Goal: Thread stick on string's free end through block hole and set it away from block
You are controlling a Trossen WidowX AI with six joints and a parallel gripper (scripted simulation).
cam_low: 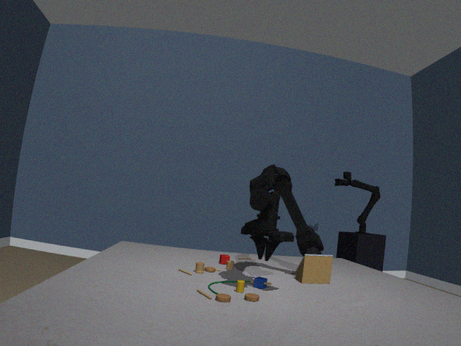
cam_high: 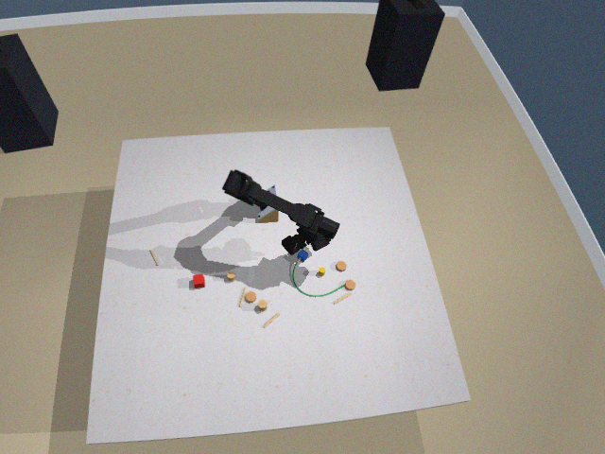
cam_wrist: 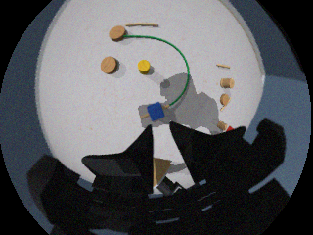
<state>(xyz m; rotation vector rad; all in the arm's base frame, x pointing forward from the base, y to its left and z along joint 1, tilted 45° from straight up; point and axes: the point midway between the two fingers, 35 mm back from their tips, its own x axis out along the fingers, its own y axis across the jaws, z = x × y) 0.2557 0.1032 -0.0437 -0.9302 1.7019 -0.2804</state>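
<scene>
A small blue block [cam_high: 302, 255] [cam_low: 260, 282] [cam_wrist: 156, 112] rests on the table. The thin wooden stick [cam_low: 268, 284] [cam_wrist: 143, 117] passes through it and shows on both sides. The green string [cam_high: 315, 296] [cam_wrist: 188, 73] joins the stick's end on the side of the curve and bends round to the round wooden button [cam_high: 350, 285] [cam_low: 222, 298] [cam_wrist: 117, 33]. No string shows on the other side of the block. My gripper [cam_low: 263, 258] [cam_wrist: 160, 125] is partly open and empty, above the table and clear of the block and stick.
A yellow cylinder [cam_high: 321, 270] [cam_low: 240, 286] [cam_wrist: 144, 67] and a second wooden disc [cam_high: 340, 266] [cam_low: 251, 297] [cam_wrist: 109, 65] stand near the string. A loose stick [cam_high: 341, 298] [cam_wrist: 142, 24] lies by the button. A red cube [cam_high: 198, 281] [cam_low: 224, 259], several wooden pieces and other loose sticks lie farther off.
</scene>
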